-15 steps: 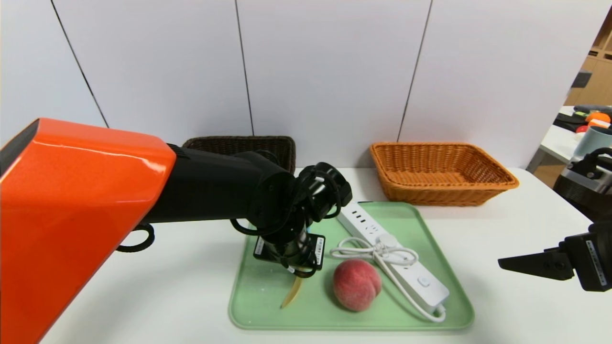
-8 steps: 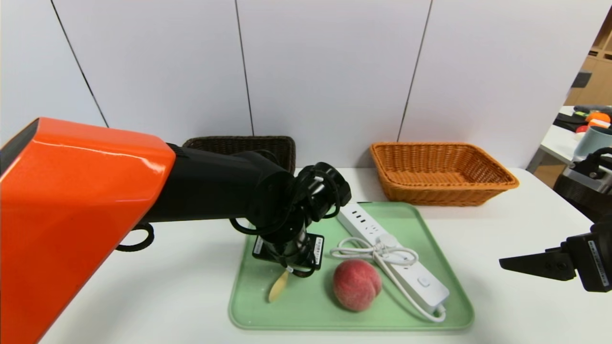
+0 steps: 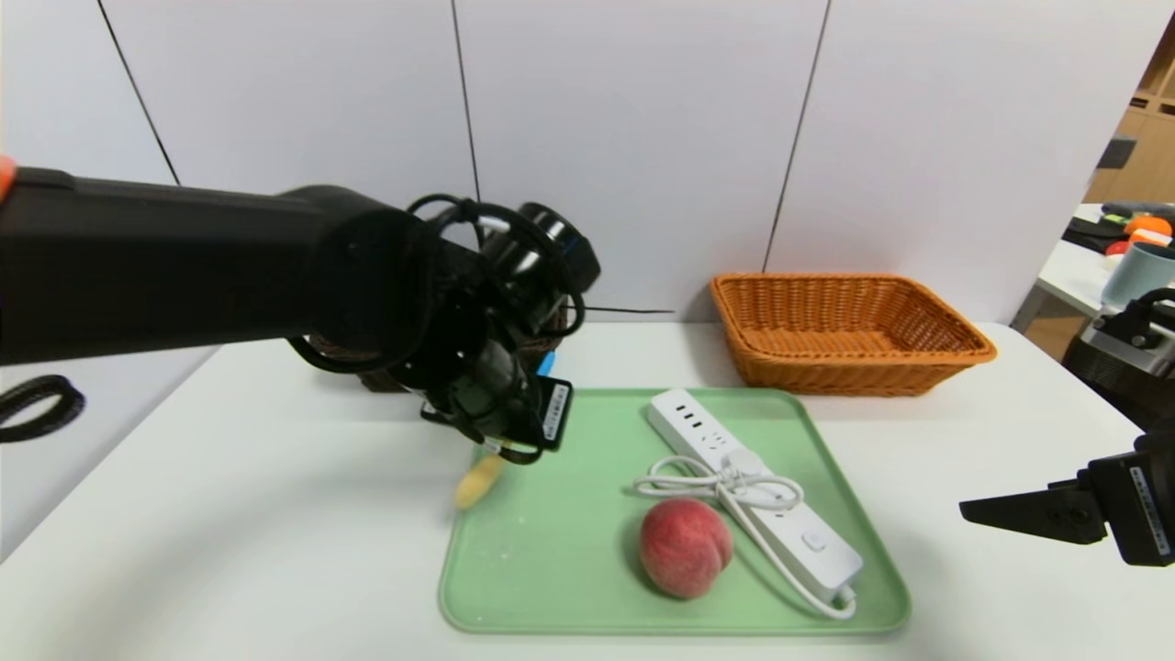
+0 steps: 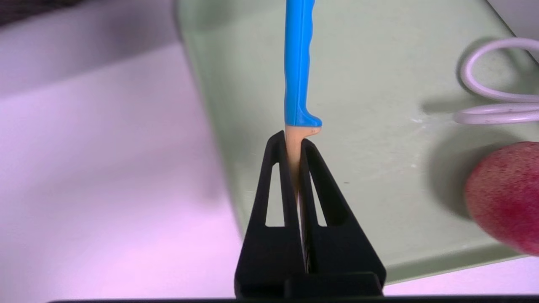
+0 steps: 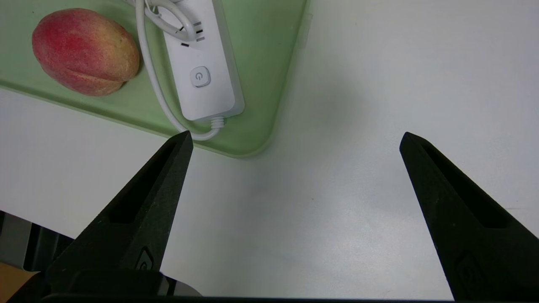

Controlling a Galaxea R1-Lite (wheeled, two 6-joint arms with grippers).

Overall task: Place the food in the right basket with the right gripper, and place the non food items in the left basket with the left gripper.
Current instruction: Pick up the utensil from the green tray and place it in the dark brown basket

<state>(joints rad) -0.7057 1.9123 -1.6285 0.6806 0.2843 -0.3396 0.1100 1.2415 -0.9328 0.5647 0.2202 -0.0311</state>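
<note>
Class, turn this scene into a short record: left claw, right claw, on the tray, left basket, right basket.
left claw: shut on the knife, over the tray's left edge
right claw: open, nothing held, over the table right of the tray
on the tray: peach, power strip with its cord
left basket: dark, mostly hidden behind the left arm, contents cannot be told
right basket: orange-brown, nothing seen inside

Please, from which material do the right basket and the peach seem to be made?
The right basket looks like matte woven wicker, perhaps plastic strands, by its brown-orange weave. The peach could be real or foam: dull, finely speckled skin, without gloss.
</note>
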